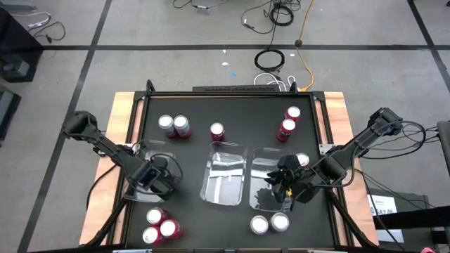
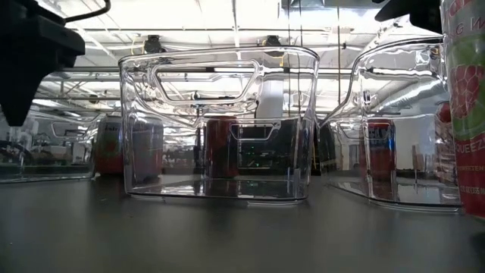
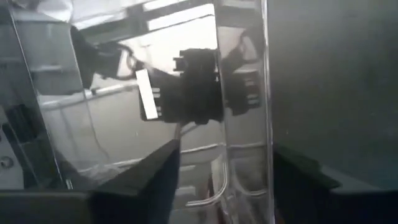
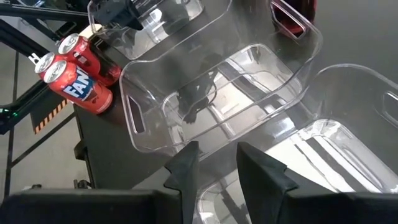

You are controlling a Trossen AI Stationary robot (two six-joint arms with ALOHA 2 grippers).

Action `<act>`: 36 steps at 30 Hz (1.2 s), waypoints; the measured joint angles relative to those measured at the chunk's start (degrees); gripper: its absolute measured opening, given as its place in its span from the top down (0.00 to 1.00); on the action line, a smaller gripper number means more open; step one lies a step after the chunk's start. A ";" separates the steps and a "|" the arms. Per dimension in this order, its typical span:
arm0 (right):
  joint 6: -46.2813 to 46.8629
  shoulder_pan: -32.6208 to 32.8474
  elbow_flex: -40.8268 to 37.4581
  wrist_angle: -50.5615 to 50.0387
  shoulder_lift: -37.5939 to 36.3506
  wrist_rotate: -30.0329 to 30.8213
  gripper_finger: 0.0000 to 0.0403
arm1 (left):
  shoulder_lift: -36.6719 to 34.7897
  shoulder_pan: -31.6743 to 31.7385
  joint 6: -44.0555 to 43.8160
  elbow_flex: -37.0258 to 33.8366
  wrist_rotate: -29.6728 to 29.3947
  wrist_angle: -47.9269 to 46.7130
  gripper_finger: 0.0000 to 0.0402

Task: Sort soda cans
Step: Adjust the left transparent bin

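- Soda cans (image 1: 174, 126) lie scattered in small groups around the black table (image 1: 232, 105): two silver-bodied at the far left, one red (image 1: 217, 131) just beyond the left tray, two red (image 1: 289, 123) at far right, three red (image 1: 160, 226) at the near left corner, two silver (image 1: 270, 224) near the right tray's front edge, one more (image 1: 301, 160) beside the right arm.
- Two of the three clear trays, left tray (image 1: 225, 176) and right tray (image 1: 269, 179), sit side by side mid-table and look empty; judged, sorting has barely begun, and the trays are central so either arm can reach one.
- Cans seem pre-clustered by colour at the edges, presumably as pickup stock for each arm.
- Right gripper (image 1: 285, 184) hovers over the right tray's near end; arm stretched in from the right edge, elbow raised, wrist angled down and toward the centre.
- Right wrist view: its fingers (image 4: 185, 168) stand a narrow gap apart with nothing between them, tray rim below.
- Left gripper (image 1: 151, 177) sits low at the table's left, just beside the left tray; arm folded in from the left edge.
- Left wrist view: fingers (image 3: 152, 171) about half open, empty, aimed at the tray wall.
- Low view: a red can (image 2: 466, 114) stands very close to the lens at right; which one, cannot tell.
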 joint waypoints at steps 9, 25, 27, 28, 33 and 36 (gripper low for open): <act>0.00 0.00 0.00 0.19 0.00 0.00 0.75 | 0.76 0.57 -0.21 0.00 0.18 3.33 0.80; -0.12 0.00 0.00 1.14 0.38 -0.25 0.75 | 1.72 8.41 -1.07 0.24 -1.77 9.85 0.97; -0.04 0.00 0.00 1.12 0.67 -0.28 0.75 | 2.86 9.03 -0.99 0.69 -2.12 12.02 0.97; -0.04 0.00 0.00 1.14 0.83 -0.28 0.75 | 3.52 9.31 -1.00 1.02 -2.25 13.18 0.97; -0.09 0.00 -0.02 1.11 1.29 -0.55 0.75 | 8.70 10.23 -1.46 4.96 -2.54 15.38 0.98; -0.08 0.00 -0.02 1.09 1.28 -0.66 0.75 | 12.30 10.27 -2.72 8.49 -3.31 15.37 0.98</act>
